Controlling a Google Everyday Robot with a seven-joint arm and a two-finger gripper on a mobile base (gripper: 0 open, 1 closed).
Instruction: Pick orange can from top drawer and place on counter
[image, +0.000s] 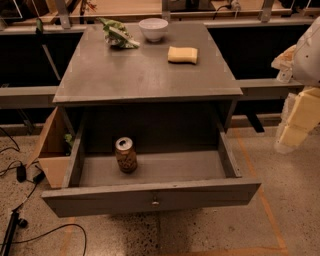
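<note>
The orange can (126, 155) stands upright in the left half of the open top drawer (150, 197), silver top with pull tab facing up. The drawer is pulled out toward me, with its knob (155, 202) at the centre of the front panel. The counter (145, 70) is the flat grey top of the cabinet above it. My gripper (294, 131) hangs at the far right edge of the camera view, beside and right of the drawer, well apart from the can, with the white arm (307, 55) above it. It holds nothing that I can see.
On the counter stand a white bowl (153, 28), a crumpled green bag (118, 35) and a yellow sponge (182, 54). A cardboard box (50, 150) sits left of the cabinet. Black cables (20, 210) lie on the floor at the left. Long grey rails (270, 87) run behind.
</note>
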